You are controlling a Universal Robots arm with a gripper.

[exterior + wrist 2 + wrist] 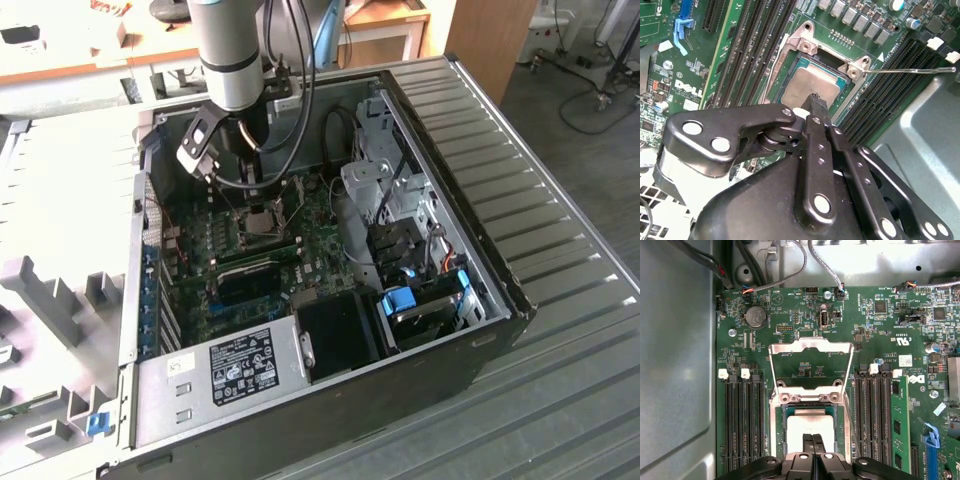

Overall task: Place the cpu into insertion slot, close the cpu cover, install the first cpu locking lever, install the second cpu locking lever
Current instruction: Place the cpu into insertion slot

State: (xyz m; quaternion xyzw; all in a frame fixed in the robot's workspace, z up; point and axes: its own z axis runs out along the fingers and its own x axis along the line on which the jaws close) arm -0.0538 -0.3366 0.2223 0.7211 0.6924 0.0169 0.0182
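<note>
Cpu (810, 424) seated in insertion slot (783, 435), cpu cover (811, 346) hinged open; gripper (813, 438) pinched together, empty, tips over cpu top.

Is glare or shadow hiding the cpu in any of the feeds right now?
First wrist view: the cpu is washed near-white by glare, and the gripper overlaps one edge. Second wrist view: the cpu is evenly lit grey, no glare. Exterior view: the arm shades the insertion slot, which looks dark.

One cpu (810, 426), one insertion slot (783, 430), one cpu cover (810, 344), one hand (813, 440), one coin battery (755, 316), one memory stick (899, 425).
</note>
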